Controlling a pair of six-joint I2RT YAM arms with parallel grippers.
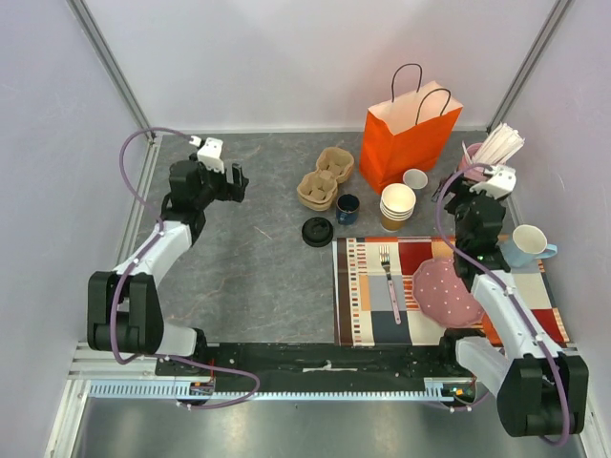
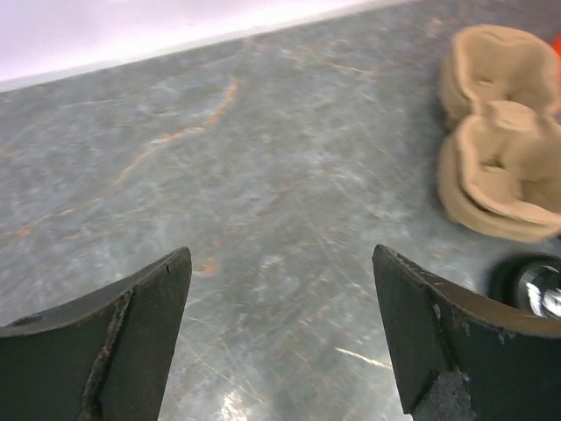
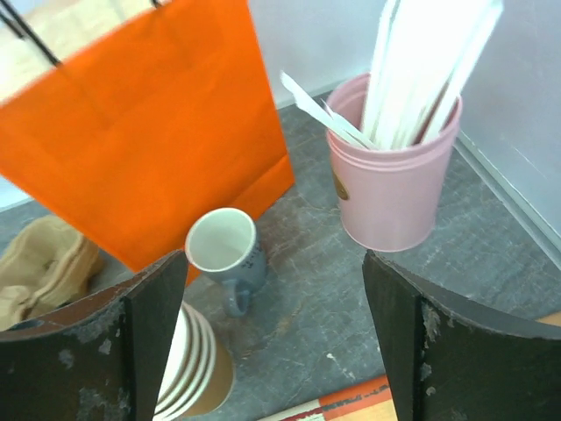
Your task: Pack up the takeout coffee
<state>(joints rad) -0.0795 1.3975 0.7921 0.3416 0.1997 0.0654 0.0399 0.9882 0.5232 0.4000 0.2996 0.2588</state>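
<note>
No takeout coffee, meaning a lidded kraft cup, shows in any view. A loose black lid [image 1: 317,231] lies flat on the grey table, and a stack of lidless paper cups [image 1: 397,206] [image 3: 188,368] stands by the orange paper bag [image 1: 410,143] [image 3: 149,123]. My left gripper [image 1: 237,181] [image 2: 280,254] hovers open over bare table at the back left, with nothing between its fingers. At the back right, my right gripper [image 1: 466,196] [image 3: 273,259] is open and empty above the table. It points at a small grey-blue mug [image 3: 223,250].
Two pulp cup carriers [image 1: 325,176] [image 2: 504,132] and a dark mug [image 1: 347,207] [image 2: 535,288] sit mid-table. A pink tin of wrapped straws [image 1: 477,153] [image 3: 394,171] stands at the back right. The striped placemat [image 1: 363,315] holds a fork [image 1: 389,281], a pink plate [image 1: 446,291] and a light-blue mug [image 1: 527,245].
</note>
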